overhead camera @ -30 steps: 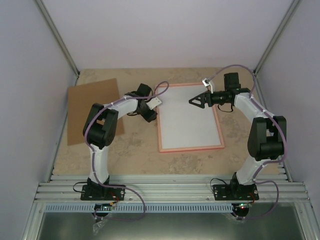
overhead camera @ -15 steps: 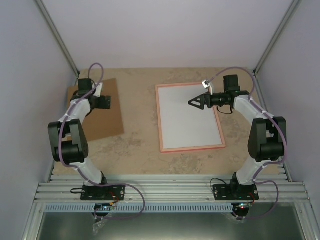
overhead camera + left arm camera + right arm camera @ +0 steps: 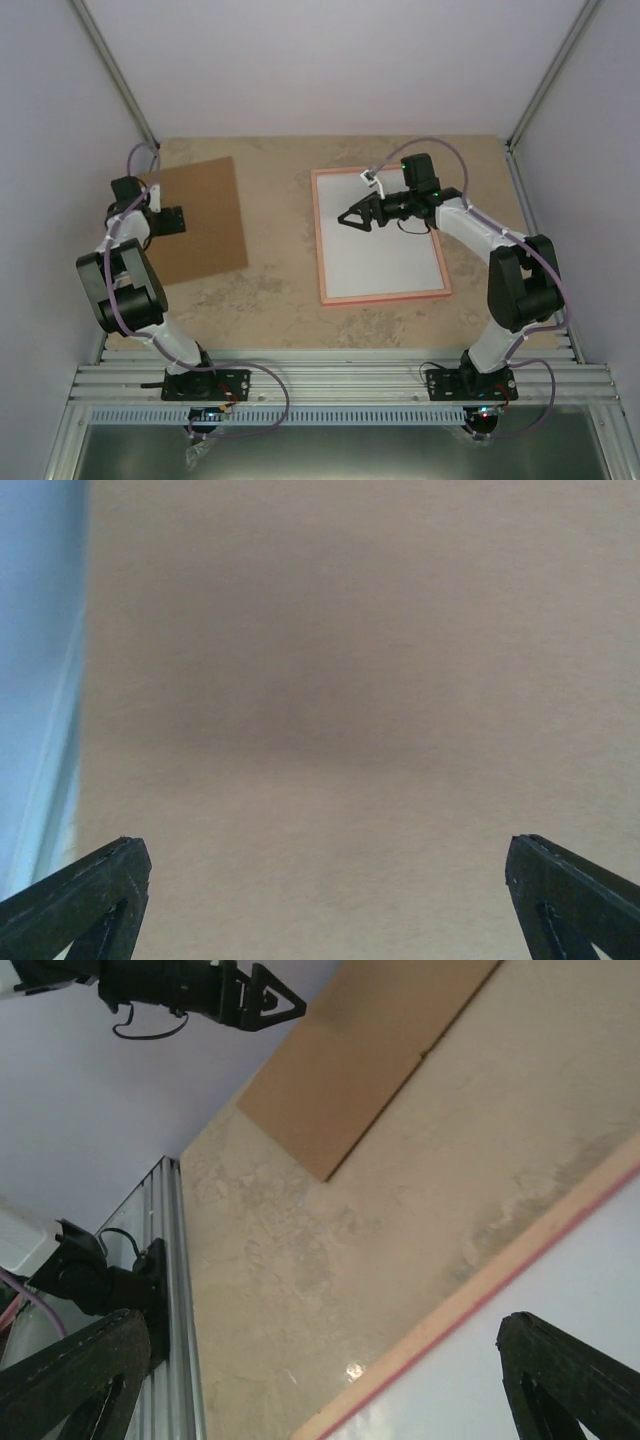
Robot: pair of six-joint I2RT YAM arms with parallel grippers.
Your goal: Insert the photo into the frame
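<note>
A beige, marble-patterned surface (image 3: 270, 290) is enclosed on three sides by plain pale walls (image 3: 330, 70). Metal posts (image 3: 118, 80) stand at the far corners, and a ribbed aluminium rail (image 3: 340, 378) runs along the near edge. The frame (image 3: 385, 297) is laid flat on the surface. Its opening is filled by a plain white sheet, taken to be the photo (image 3: 385, 255) lying back up. A brown board (image 3: 205, 240) is laid flat well apart from the frame, on the left arm's side, with bare surface between them.

The right gripper (image 3: 345, 218) is held over the far left part of the frame's white area. The left gripper (image 3: 177, 219) is held over the brown board, well apart from the frame.

How far either gripper is spread cannot be judged from above; that is supplied by the wrist views. In the left wrist view the fingers (image 3: 75, 905) are seen far apart at the bottom corners, released, over the board's brown face and beside a strip of pale wall. In the right wrist view the fingers (image 3: 570, 1380) are likewise spread and released. There the frame's pink edge is seen crossing the lower right with white inside it. Beyond the frame, that view shows the surface, a corner of the board, the rail, and the left gripper against the wall. The right gripper does not touch the white sheet.
</note>
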